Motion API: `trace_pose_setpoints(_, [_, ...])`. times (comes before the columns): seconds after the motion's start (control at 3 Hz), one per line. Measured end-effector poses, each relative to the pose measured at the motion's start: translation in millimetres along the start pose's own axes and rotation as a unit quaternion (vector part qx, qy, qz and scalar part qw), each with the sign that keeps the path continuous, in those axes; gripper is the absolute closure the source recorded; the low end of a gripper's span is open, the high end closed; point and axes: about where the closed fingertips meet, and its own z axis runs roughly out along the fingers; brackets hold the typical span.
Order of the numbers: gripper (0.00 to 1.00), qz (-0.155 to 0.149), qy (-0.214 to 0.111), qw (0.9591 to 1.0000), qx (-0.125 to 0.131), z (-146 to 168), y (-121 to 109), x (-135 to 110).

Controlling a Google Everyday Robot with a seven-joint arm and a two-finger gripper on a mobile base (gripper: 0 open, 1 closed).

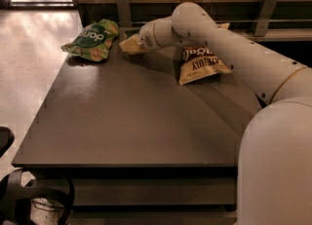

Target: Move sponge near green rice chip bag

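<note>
The green rice chip bag (91, 39) lies at the table's far left corner. The sponge (126, 46), dark green, sits at the tip of my gripper (133, 43), just right of the green bag with a small gap between them. The gripper reaches in from the right, low over the far edge of the table, and is opening at the sponge. Its pale yellow fingers show at the end of the white wrist.
A yellow and brown chip bag (199, 64) lies right of the gripper, partly under my arm. The dark table (131, 121) stretches toward the camera. A wooden wall with metal brackets (123, 5) runs behind it. The pale floor lies to the left.
</note>
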Motion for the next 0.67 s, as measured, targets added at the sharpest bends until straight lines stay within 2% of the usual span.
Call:
trace_pose_setpoints(0.33, [0.15, 0.0, 0.0, 1.0, -0.002, 2.3, 1.8, 0.5])
trace_pose_setpoints(0.67, [0.0, 0.0, 0.001, 1.0, -0.004, 4.8, 3.7, 0.9])
